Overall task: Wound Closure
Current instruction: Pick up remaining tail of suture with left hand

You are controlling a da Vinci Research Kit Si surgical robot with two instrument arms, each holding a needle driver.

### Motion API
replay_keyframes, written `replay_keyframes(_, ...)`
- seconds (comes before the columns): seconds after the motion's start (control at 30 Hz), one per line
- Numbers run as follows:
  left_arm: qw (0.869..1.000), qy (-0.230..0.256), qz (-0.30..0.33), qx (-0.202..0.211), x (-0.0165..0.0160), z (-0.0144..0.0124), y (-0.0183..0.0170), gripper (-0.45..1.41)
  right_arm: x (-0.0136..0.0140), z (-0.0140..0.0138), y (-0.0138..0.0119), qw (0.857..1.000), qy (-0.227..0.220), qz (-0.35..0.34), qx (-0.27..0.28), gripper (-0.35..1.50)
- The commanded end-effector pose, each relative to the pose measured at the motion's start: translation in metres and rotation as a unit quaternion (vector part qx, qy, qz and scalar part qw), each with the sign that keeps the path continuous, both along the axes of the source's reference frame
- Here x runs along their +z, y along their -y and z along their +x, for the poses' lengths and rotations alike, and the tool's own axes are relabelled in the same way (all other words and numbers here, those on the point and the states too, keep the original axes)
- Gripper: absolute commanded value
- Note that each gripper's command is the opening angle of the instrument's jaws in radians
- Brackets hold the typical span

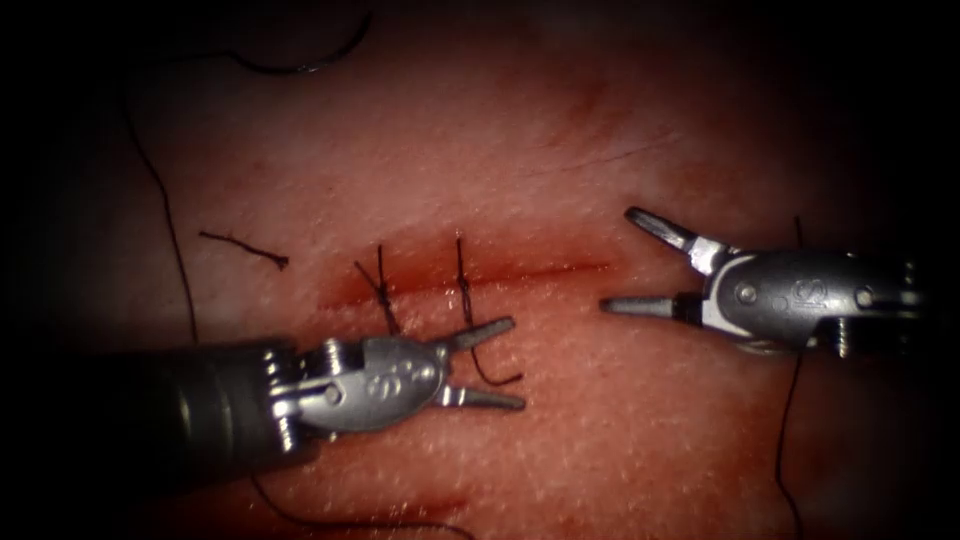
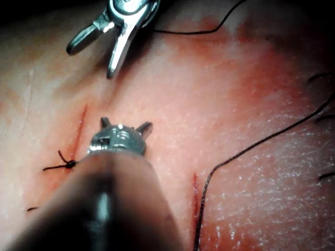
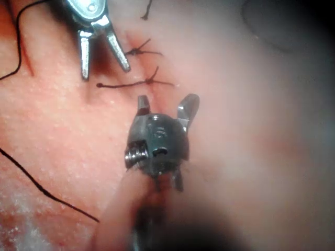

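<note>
In the endoscope view, the left tool gaped wide and held nothing beside two stitches on the cut. The right tool gaped wide, empty too. The needle lay at upper left, nearer the left tool.

In the left wrist view, loose thread lay on the tissue.

In the right wrist view, both tools were open.

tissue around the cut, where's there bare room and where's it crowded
Bare tissue lies below the cut, between the left end effector and the right end effector, both open and holding nothing. Bare too above the cut. Crowded: the two tied stitches at the cut's left part, a cut end, thread, and the needle lying on the tissue far above.
</note>
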State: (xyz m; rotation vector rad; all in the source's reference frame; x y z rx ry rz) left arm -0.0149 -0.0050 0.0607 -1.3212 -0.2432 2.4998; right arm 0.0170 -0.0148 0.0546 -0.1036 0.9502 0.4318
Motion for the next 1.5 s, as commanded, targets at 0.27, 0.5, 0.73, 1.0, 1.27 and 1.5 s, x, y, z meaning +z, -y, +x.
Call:
replay_keyframes(0.27,1.0,-0.001,0.0,-0.002,0.0006,-0.0004,-0.0003,0.09,0.0005,0.0007,-0.0002,1.0,-0.001,0.002,0.0,1.46)
replay_keyframes(0.5,1.0,-0.011,0.011,0.0,0.0017,-0.0002,0.0,0.12,0.0005,0.0008,-0.0001,1.0,-0.002,0.004,0.002,1.46)
replay_keyframes(0.73,1.0,0.0,0.021,0.01,0.0021,-0.0015,0.0004,-0.1,0.0005,0.0008,-0.0001,1.0,-0.002,0.004,0.002,1.46)
replay_keyframes(1.0,0.999,0.011,0.029,0.015,0.0022,0.0001,-0.0008,-0.45,0.0008,0.0009,0.0008,1.0,-0.009,-0.001,-0.003,1.4)
replay_keyframes(1.27,1.0,0.017,-0.011,0.016,0.0017,0.0014,-0.002,-0.45,0.0019,0.0015,0.0019,0.999,-0.044,-0.002,-0.027,1.38)
replay_keyframes(1.5,0.998,0.047,-0.032,-0.002,-0.0009,0.0031,-0.0039,-0.45,0.0058,0.0058,0.0042,0.99,-0.101,-0.009,-0.097,1.45)
